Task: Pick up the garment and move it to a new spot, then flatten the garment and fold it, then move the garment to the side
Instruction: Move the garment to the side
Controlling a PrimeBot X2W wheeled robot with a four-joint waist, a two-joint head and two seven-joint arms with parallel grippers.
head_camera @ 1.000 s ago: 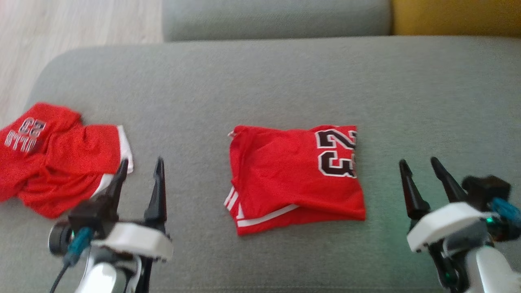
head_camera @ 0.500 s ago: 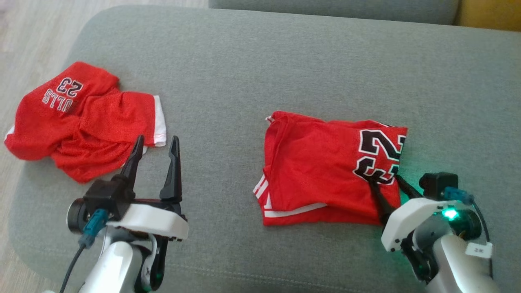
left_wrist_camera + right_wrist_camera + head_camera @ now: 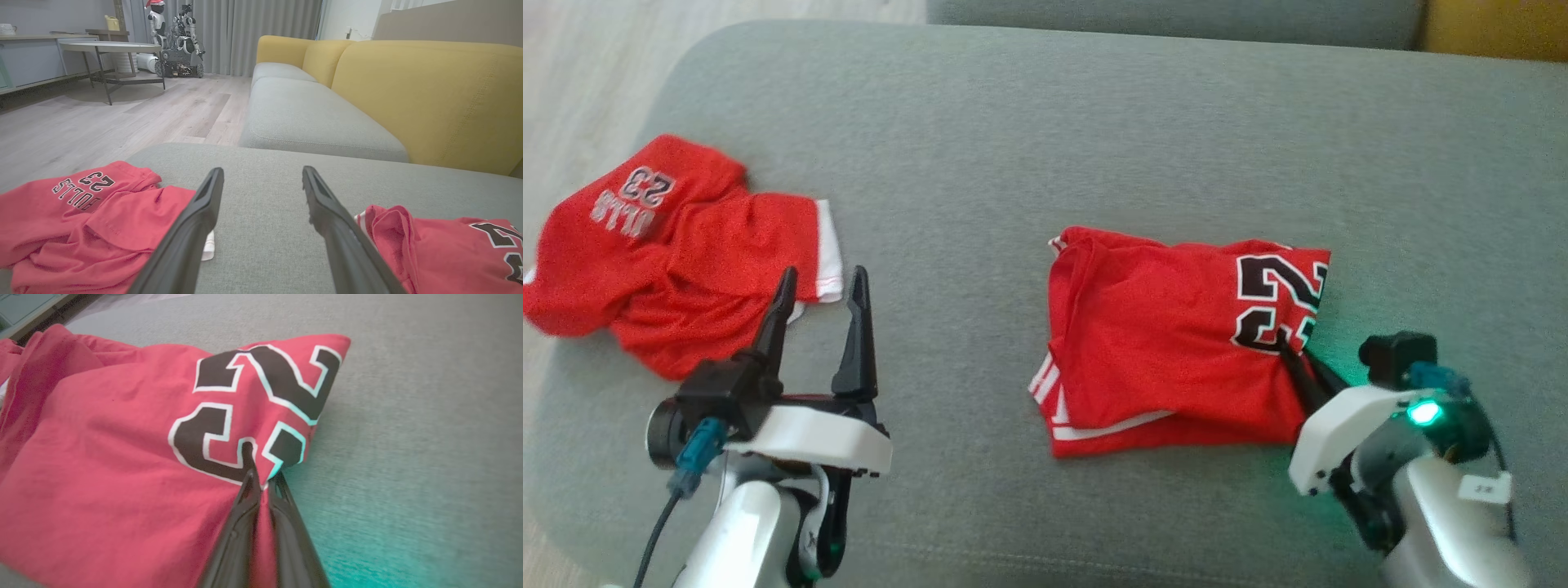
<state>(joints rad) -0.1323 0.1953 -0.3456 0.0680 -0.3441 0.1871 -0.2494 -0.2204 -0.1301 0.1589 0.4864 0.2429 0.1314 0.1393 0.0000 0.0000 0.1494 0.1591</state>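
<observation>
Red thin-mesh jersey (image 3: 1168,351) with a black 23, folded flat on the grey woven sofa cushion (image 3: 1013,131), is pinched by its numbered edge in the closed right end effector (image 3: 1296,353). Light and limp, it will likely sag open if lifted. The left end effector (image 3: 822,278) gapes empty near a crumpled red jersey (image 3: 662,245).

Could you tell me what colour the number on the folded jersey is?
The number is black, outlined white, on the red jersey; right wrist view shows it best.
</observation>
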